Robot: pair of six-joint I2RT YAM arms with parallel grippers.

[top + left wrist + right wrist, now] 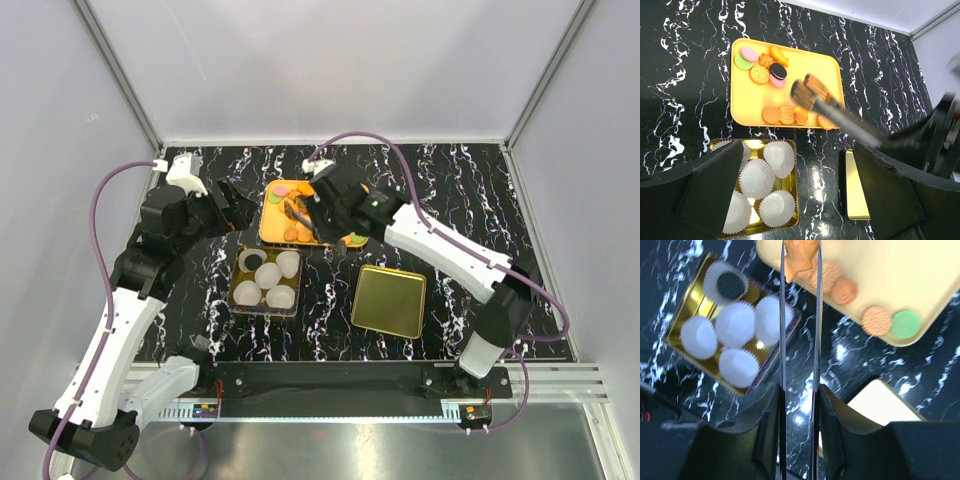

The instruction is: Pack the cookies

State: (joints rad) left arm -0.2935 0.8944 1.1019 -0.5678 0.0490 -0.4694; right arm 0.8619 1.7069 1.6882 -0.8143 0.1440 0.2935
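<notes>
- Over the tray (pixel 827 70), our right gripper (pixel 799 405) is half-closed on tongs (pixel 782 330) pinching an orange cookie (pixel 801 260); most other cookies (pixel 759 75) lie there.
- Next, we judge: carry it to an empty paper cup (pixel 735 322).
- Our left gripper (pixel 800 192) gapes wide, empty.

A black worktop (pixel 470 190) veined with white fills the middle of the frame. Three things lie on it: an orange tray (pixel 272 222) at upper centre, a gold tin (pixel 233 300) of white paper cups below it to the left, and a flat gold lid (pixel 389 301) at lower right, apart from both.
</notes>
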